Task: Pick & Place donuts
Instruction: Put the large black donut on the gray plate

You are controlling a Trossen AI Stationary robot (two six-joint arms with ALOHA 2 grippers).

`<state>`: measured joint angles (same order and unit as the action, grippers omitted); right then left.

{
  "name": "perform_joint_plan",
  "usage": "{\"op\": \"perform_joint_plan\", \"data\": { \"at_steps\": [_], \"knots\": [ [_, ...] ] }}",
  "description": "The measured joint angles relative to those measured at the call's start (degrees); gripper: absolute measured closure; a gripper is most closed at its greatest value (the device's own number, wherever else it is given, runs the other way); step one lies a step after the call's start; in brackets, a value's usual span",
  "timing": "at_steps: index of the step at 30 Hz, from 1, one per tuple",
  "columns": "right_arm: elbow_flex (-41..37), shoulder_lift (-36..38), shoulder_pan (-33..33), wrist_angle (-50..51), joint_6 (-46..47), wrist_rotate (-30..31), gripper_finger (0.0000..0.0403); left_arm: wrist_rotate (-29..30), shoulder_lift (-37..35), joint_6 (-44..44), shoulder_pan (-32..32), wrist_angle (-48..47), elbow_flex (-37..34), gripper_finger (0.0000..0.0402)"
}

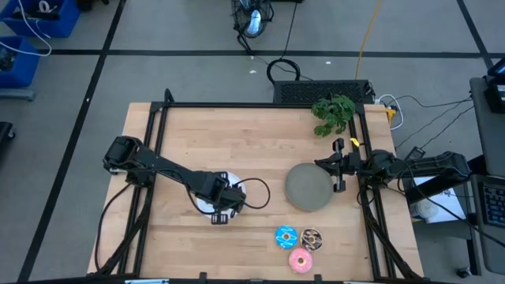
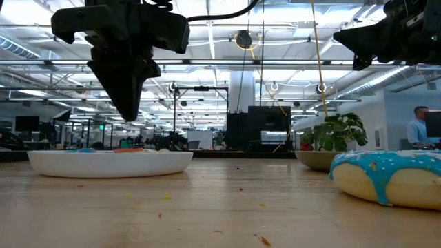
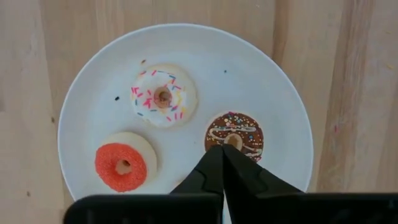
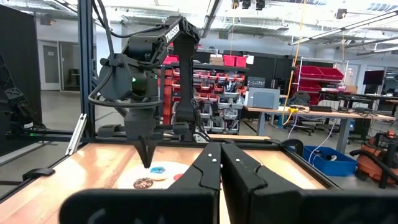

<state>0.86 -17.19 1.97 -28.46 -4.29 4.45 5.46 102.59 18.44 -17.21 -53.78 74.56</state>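
A white plate (image 3: 87,106) holds three tiny donuts in the left wrist view: pink-white (image 3: 163,96), red (image 3: 124,167) and brown (image 3: 234,137). The right wrist view also shows a tiny blue donut (image 4: 158,169) on it. My left gripper (image 3: 222,149) is shut and hangs above the plate (image 2: 110,162), over the brown donut's edge, clear of it in the low view (image 2: 127,117). Three larger donuts lie flat on the table near its near edge: blue (image 1: 286,236), brown sprinkled (image 1: 312,237), pink (image 1: 300,259). My right gripper (image 1: 339,166) is shut and waits beside the grey plate (image 1: 308,188).
A green plant (image 1: 333,113) stands at the table's far right corner. A black frame rail (image 1: 237,105) runs around the table. Bare wood lies between the two plates and across the far half of the table. Cables and a person show in the room beyond.
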Motion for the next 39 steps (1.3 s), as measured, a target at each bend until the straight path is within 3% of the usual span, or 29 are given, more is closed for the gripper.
{"op": "perform_joint_plan", "data": {
  "at_steps": [9,16,21,27,39],
  "knots": [
    [0.0,0.0,-0.01,-0.01,0.0,0.0,0.0403,0.01,0.0,-0.2,0.0,0.02,0.0,0.0363],
    [0.0,0.02,-0.01,-0.01,0.0,-0.02,0.0403,0.41,-2.31,-5.04,-0.47,-0.56,0.0,0.0396],
    [0.0,0.02,-0.01,0.04,0.0,-0.02,0.0403,4.43,-10.04,-6.47,0.17,1.4,-0.88,0.0396],
    [0.0,0.02,0.01,0.06,0.0,-0.02,0.0403,4.38,-21.66,-8.52,2.27,5.94,-6.18,0.0397],
    [0.0,0.0,-0.01,-0.34,0.11,-0.02,0.0403,4.15,-51.75,-16.57,8.08,37.66,-33.15,0.0395]
  ]
}}
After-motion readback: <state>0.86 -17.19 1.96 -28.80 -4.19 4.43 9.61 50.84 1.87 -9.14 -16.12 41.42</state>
